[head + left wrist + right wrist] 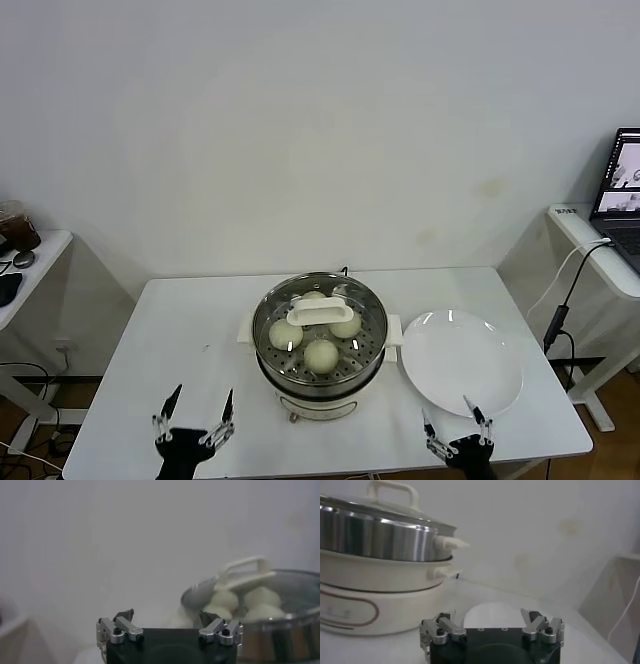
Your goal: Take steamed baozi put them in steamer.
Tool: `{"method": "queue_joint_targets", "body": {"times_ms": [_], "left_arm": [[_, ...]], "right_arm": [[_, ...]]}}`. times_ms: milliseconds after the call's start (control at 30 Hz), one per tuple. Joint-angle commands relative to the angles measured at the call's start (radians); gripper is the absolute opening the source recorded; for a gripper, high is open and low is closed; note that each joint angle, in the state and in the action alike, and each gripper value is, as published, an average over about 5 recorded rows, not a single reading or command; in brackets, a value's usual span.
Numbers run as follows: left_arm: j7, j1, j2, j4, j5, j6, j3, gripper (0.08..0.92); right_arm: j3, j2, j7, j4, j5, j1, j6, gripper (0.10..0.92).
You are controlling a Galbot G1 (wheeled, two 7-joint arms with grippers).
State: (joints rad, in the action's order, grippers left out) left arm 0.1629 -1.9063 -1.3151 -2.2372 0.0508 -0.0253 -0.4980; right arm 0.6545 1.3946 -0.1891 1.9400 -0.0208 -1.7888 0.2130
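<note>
White desk (200,330), bare on its left part. Left gripper (198,412) at the near edge, jaws wide, empty. Steamer (320,345) at centre, glass lid (320,316) on, steamed baozi (321,355) inside. Plate (460,362) just beside it. Right gripper (455,425) at the near edge before the plate, jaws wide, empty.

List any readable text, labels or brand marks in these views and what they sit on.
No text can be read in any view.
Steamer: its white base shows only a thin brown outline in the right wrist view, no words.
Plate: plain white, no mark.
Laptop: the screen shows pictures, and any text is too small to read.
Side table: a small dark label at its edge, too small to read.
</note>
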Motion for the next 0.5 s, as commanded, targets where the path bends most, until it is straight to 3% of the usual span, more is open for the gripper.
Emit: {"method": "queue_joint_targets", "body": {"times_ms": [33,500], "left_arm": [[-0.042,-0.126,-0.020,0.165,0.199,-0.235,-0.072,0.823],[-0.070,-0.126,-0.020,0.160,0.205,-0.220,-0.063,0.823]], "right_arm": [[-0.078,-0.044,0.010,0.071,-0.073,-0.081,-0.060,0.823],[-0.083,-0.024,0.013,0.065,-0.057,-0.095,-0.048,0.823]]}}
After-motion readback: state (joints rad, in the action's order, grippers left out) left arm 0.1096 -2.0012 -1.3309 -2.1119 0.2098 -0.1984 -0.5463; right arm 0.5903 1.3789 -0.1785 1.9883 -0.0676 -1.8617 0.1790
